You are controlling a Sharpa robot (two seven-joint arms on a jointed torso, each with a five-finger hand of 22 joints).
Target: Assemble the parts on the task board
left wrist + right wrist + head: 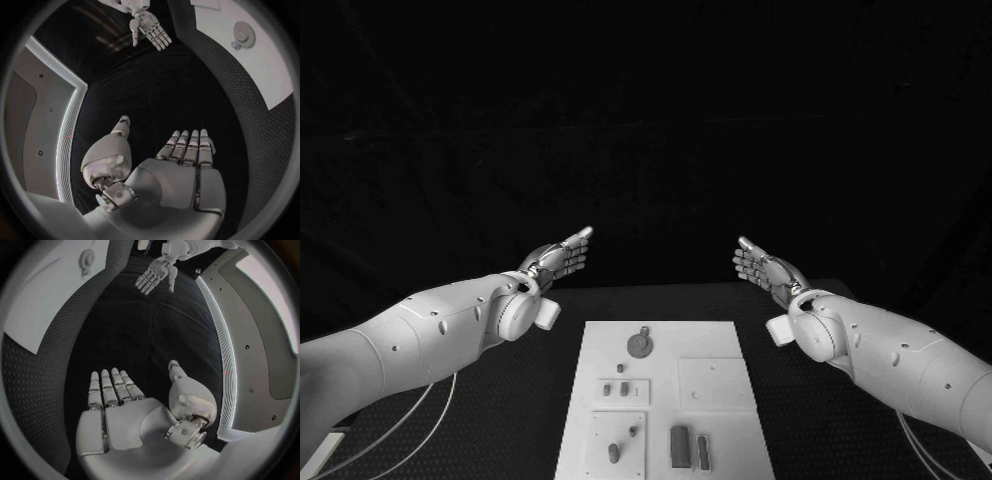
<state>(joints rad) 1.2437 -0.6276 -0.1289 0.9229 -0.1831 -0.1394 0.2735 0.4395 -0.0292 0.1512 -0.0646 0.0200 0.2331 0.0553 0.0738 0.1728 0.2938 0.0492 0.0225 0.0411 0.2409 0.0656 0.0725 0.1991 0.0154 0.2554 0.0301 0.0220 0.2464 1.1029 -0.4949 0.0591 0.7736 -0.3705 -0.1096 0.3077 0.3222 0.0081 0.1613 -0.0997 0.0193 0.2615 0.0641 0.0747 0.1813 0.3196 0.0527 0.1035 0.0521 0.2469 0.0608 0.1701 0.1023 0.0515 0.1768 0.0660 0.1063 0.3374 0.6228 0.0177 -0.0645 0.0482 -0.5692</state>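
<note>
Both of my hands hover above the far end of the black worktop (488, 420), held flat, fingers straight and close together, grasping nothing. My left hand (560, 258) is beyond the far left corner of the task board (718, 340), my right hand (764, 268) beyond its far right corner, well apart from each other. The white board lies between my forearms. On it rest a round part (640, 345) near the far end, small parts (623, 388) in the middle, and two long upright parts (689, 446) nearest me.
</note>
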